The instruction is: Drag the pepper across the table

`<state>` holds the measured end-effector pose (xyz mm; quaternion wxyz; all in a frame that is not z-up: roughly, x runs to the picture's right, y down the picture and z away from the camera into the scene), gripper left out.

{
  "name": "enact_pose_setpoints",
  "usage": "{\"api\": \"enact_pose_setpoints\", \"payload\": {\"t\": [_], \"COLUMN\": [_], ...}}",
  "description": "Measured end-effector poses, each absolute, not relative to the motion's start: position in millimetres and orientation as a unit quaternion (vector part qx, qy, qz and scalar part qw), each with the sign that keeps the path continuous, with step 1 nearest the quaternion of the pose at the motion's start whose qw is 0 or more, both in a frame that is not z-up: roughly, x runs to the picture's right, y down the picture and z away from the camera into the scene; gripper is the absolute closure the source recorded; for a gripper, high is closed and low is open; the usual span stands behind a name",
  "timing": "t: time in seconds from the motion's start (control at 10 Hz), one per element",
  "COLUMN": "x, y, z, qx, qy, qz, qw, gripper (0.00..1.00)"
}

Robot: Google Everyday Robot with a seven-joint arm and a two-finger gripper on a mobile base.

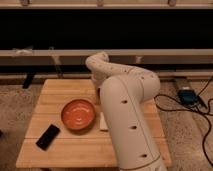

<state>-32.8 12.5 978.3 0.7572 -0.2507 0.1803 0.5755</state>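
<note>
The small light-wood table (60,95) stands in the middle of the camera view. My white arm reaches over its right half, and the gripper (98,91) hangs down at the far middle of the top, just behind the orange bowl (78,114), mostly hidden by the arm. The dark-red pepper is hidden from view. A pale rectangular block (103,121) lies right of the bowl, beside the arm.
A flat black object (47,136) lies at the front left of the table. A blue box with black cables (187,96) sits on the floor to the right. A low rail and dark wall run behind the table.
</note>
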Motion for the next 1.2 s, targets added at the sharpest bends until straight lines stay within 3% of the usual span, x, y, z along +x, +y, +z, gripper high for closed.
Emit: {"api": "enact_pose_setpoints", "payload": {"t": [1.2], "x": [-116], "y": [18], "z": [972], "qx": [-0.268], "qy": [0.072], "qz": [0.501], "qw": [0.820], "gripper": [1.00]}}
